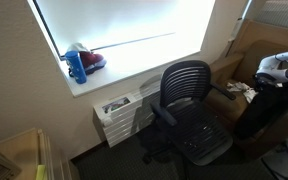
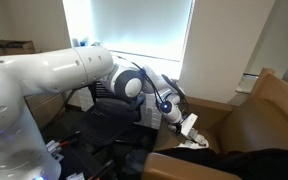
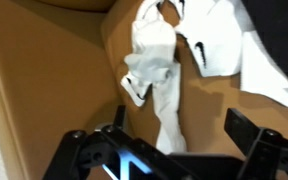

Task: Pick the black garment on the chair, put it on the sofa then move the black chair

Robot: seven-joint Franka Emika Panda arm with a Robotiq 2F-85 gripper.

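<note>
Wrist view is offering only a dark sliver at the upper right of the frame, probably the black garment [image 3: 284,15]. In an exterior view it is lying as a dark heap at the lower right, on the brown sofa [image 2: 254,115]. Just beside it, a white cloth [image 3: 164,70] is draping down the cushion at top centre. The hand [image 3: 174,150] is hovering over that cloth with its fingers spread wide and carrying nothing, which suggests the garment is already delivered. The black chair [image 1: 189,100] is standing mid-frame below the window, its seat looking bare, so moving it is likely what remains.
</note>
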